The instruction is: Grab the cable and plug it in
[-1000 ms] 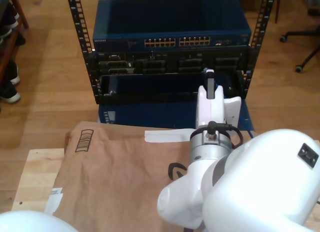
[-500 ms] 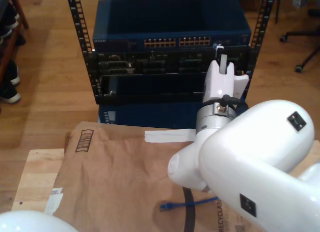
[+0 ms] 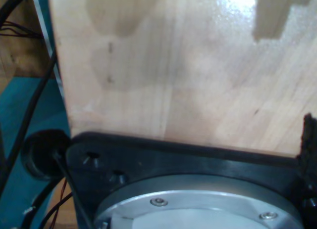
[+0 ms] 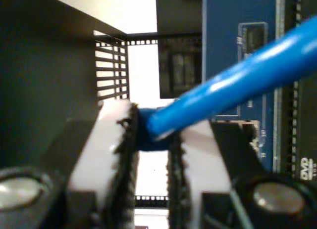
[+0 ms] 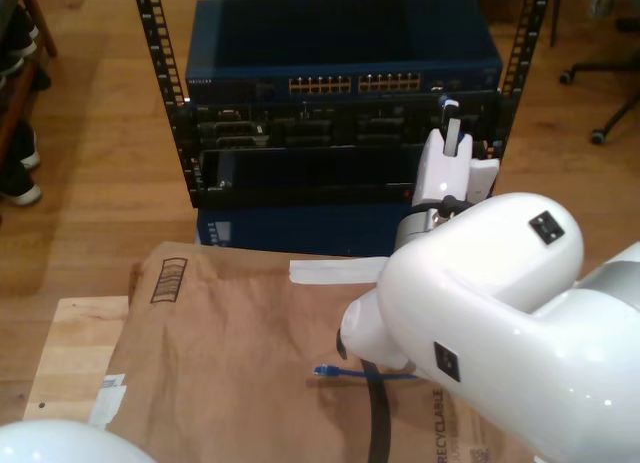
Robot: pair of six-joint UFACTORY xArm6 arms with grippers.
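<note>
Since a second ago, the arm carrying my second gripper (image 5: 449,111) has swung toward the exterior view's right and reached further out, so the gripper now sits right up at the front of the rack (image 5: 340,133), near its right post in the exterior view, at about the height of the switch (image 5: 345,83) and its row of ports. Behind it, the loose far plug (image 5: 322,371) of the cable (image 4: 233,80) has slid along the brown paper (image 5: 230,353) toward the rack as slack was taken up.

You can see in the second wrist view that my second gripper (image 4: 151,140) is clamped on the cable's blue boot, its white pads (image 4: 116,140) pinching from both sides, with the cord running back over the jaws. Beyond them lie a perforated black panel and a blue faceplate.

You should judge this as the approach nearly done, with insertion left. Which socket the plug faces cannot be told.

My first gripper is open; its camera looks down on a bare wooden surface (image 3: 198,66).
</note>
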